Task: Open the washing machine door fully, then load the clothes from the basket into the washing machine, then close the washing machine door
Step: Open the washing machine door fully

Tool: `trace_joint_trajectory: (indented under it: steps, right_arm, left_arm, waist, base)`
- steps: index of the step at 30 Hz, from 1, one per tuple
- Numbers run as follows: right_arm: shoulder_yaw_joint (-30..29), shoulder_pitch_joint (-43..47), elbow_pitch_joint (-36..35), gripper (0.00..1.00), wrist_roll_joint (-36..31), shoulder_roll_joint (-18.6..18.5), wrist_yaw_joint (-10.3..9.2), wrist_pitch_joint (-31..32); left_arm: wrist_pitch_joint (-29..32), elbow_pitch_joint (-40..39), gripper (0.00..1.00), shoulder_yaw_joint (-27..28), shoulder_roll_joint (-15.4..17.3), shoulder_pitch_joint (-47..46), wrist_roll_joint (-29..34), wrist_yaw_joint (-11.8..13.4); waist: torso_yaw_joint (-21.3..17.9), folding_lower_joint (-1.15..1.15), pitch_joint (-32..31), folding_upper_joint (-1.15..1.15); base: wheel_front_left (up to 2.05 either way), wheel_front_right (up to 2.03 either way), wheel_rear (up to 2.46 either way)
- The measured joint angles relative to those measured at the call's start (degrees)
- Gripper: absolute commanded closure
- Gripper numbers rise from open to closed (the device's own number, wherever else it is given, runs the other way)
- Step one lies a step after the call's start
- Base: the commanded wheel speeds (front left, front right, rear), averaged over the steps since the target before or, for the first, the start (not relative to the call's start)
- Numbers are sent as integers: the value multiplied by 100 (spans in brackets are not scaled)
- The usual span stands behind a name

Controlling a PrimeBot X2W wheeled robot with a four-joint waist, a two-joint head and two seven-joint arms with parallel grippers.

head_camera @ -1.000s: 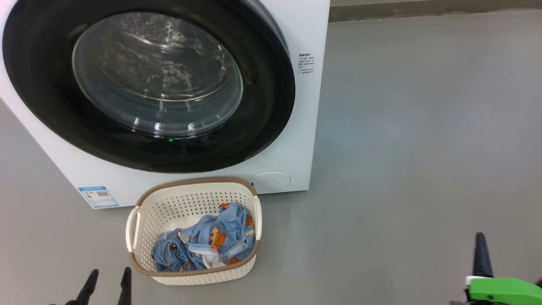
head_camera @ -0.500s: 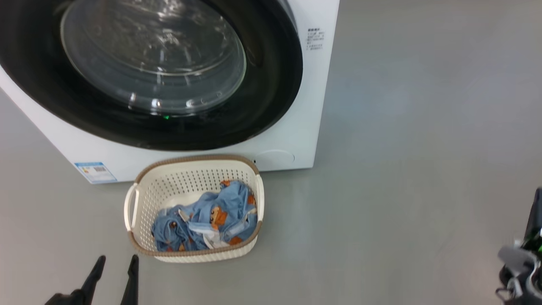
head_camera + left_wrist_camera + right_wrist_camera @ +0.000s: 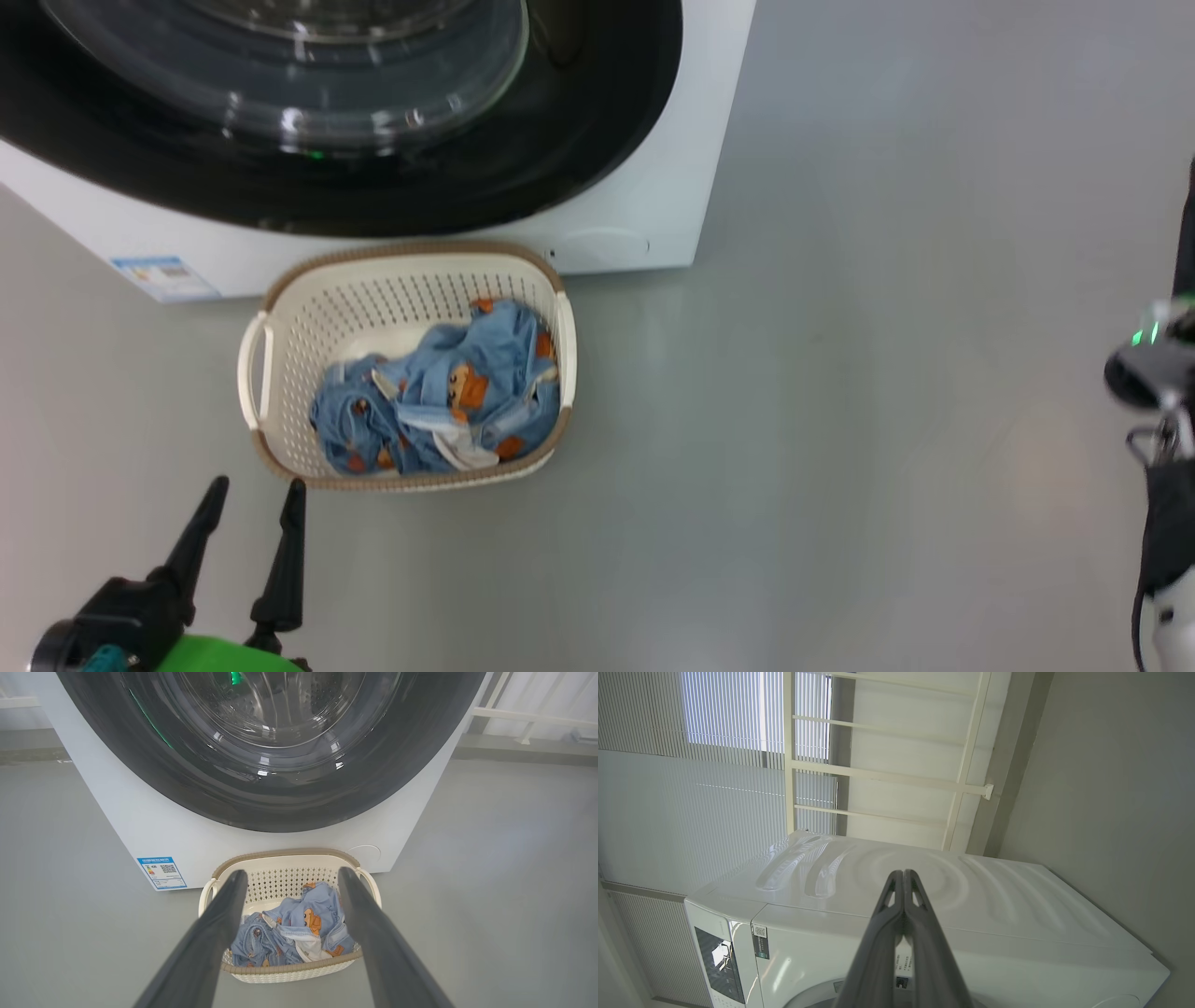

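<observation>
While the clothes (image 3: pixel 439 392) lie heaped in the basket (image 3: pixel 411 252), washing machine door (image 3: pixel 579 159) just behind it shut; left pincer (image 3: pixel 257 483) spread empty before its near rim (right pincer (image 3: pixel 903 873) clenched on nothing).

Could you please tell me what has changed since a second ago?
The head camera tipped downward, so the whole scene slid up its view. The right end effector rose from the lower right corner along the right edge, its arm turning; its fingers are together. Nothing was grasped or released. Unchanged: the washing machine door is shut, the clothes lie in the basket, and the left end effector is open and empty.
</observation>
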Motion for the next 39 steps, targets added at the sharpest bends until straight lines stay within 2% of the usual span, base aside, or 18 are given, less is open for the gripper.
trace_joint_trajectory:
  steps: [6,18,26,39]
  right_arm:
    - [160,-787,-278,100,-31,-19,0,341]
    - [1110,-1934,-737,100,-361,23,-1,914]
    - [1573,-2379,-915,100,-363,-23,0,1244]
    - [1989,-3094,-971,100,-411,-232,-1,1389]
  left_arm:
    - [-1,-157,0,-1,24,-166,5,0]
    - [-1,-250,0,-127,16,-513,119,0]
    - [-1,-243,0,-196,-40,-679,119,0]
    - [-1,-247,0,-421,-85,-838,-45,2]
  waist:
    - [30,0,502,0]
    - [173,0,1404,0]
    - [432,-1,1739,0]
    - [872,-1,2160,0]
  base:
    - [0,0,0]
    - [0,0,0]
    - [0,0,0]
    - [0,0,0]
